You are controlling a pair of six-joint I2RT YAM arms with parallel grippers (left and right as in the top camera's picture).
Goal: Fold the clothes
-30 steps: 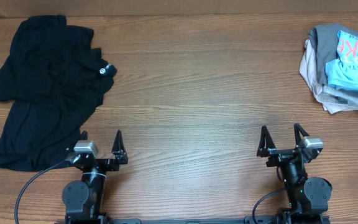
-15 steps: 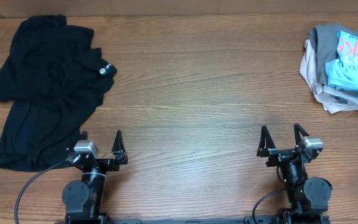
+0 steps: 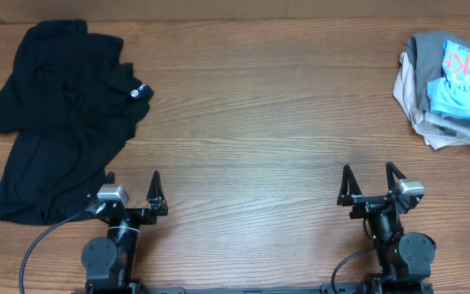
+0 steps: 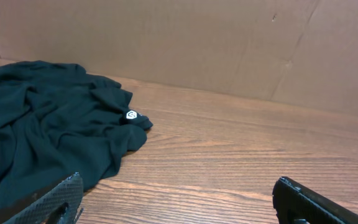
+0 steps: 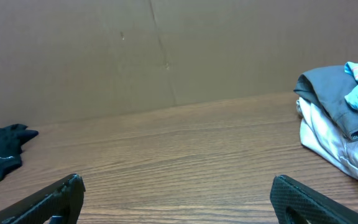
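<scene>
Light blue T-shirt point(image 3: 466, 82) lies bunched, seen from overhead, on a grey and beige garment pile point(image 3: 414, 91), well ahead and right of the right gripper point(image 3: 369, 173). That gripper and the left gripper point(image 3: 133, 180) both gape wide, holding nothing. The left wrist view shows only a black shirt point(image 4: 42, 130) ahead-left. In the right wrist view the T-shirt sits far right; it looks soft, light and floppy, so it is probably best pinched at an edge.
</scene>
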